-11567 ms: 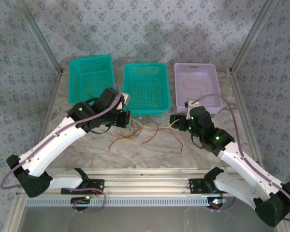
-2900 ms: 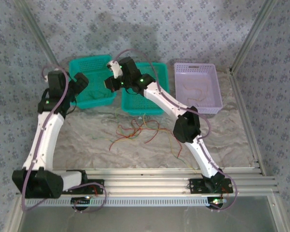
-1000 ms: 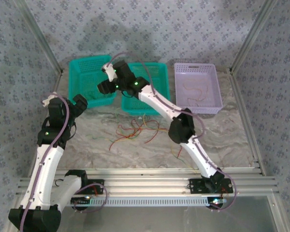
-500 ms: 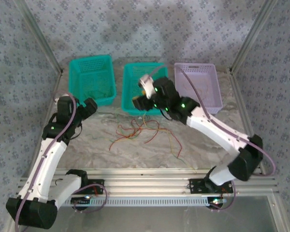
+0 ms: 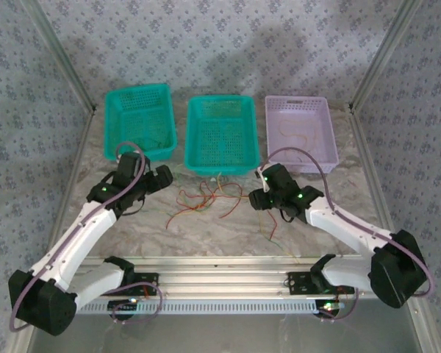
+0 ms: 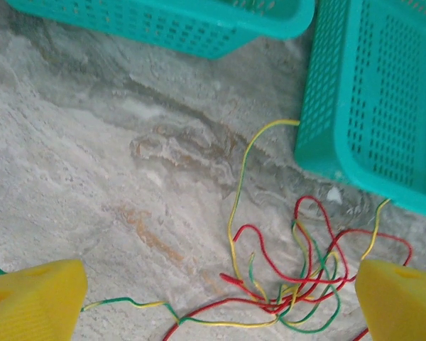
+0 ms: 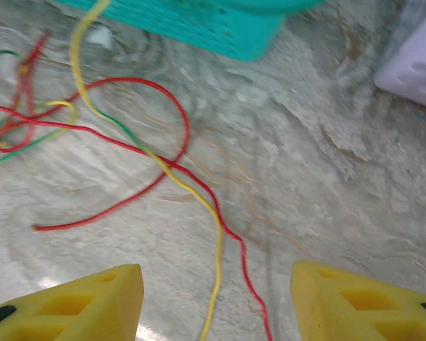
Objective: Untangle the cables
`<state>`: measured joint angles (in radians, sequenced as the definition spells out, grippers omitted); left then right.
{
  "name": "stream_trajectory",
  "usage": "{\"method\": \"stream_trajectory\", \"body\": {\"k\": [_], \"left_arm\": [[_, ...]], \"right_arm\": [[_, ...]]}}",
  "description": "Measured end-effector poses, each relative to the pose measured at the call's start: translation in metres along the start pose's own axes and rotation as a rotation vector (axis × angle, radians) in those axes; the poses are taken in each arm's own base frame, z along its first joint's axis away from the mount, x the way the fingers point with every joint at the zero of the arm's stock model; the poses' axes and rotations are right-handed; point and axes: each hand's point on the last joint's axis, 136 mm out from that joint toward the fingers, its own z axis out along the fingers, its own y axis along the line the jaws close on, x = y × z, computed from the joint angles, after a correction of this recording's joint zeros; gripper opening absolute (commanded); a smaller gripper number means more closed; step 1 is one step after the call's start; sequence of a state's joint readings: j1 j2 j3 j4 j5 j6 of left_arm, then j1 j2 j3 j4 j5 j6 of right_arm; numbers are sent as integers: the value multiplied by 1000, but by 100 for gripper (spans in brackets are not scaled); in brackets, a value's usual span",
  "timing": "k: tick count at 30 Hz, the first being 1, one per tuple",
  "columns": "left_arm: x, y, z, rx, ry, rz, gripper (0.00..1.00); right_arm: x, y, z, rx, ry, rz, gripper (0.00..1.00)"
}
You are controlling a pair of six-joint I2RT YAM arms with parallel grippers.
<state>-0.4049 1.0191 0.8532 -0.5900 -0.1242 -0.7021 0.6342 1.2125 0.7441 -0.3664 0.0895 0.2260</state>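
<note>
Now purple basket [image 5: 297, 100] holds 1 cream cable [image 5: 298, 137]; left gripper [image 6: 219, 284], right gripper [image 7: 216, 280] agape, empty.

Marbled table [image 5: 147, 228] — two teal baskets [image 5: 220, 165], lilac basket [image 5: 320, 163], tangled cables [image 5: 209, 197] in front

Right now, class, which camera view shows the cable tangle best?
The left wrist view: the cable tangle lies close, red, green and yellow strands distinct. Top external shows it small; right wrist catches its blurred edge.
</note>
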Motion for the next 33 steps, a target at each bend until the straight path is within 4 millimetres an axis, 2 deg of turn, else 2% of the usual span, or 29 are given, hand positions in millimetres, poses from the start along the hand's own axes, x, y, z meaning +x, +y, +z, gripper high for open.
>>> {"method": "stream_trajectory", "body": {"k": [6,11,14,17,19,25,29,33], "left_arm": [[18,-6,14,-3,49,37,96],[31,-14,27,-4,89,73,96],[37,-17,35,-7,106,83,95],[43,-17,42,-16,124,89,95],[47,-18,47,-22,136,94,95],[59,-23,61,-27,169,112,94],[67,-28,67,-22,186,127,94],[76,-29,74,-25,202,133,94]], "right_arm": [[17,-8,36,57,89,8,56],[29,-9,57,71,138,0,53],[34,-8,66,75,161,-9,46],[34,-5,73,68,172,-25,28],[31,-2,75,60,170,-26,20],[25,7,77,35,162,-47,5],[20,13,73,17,146,-62,0],[2,23,53,-16,76,-91,0]]}}
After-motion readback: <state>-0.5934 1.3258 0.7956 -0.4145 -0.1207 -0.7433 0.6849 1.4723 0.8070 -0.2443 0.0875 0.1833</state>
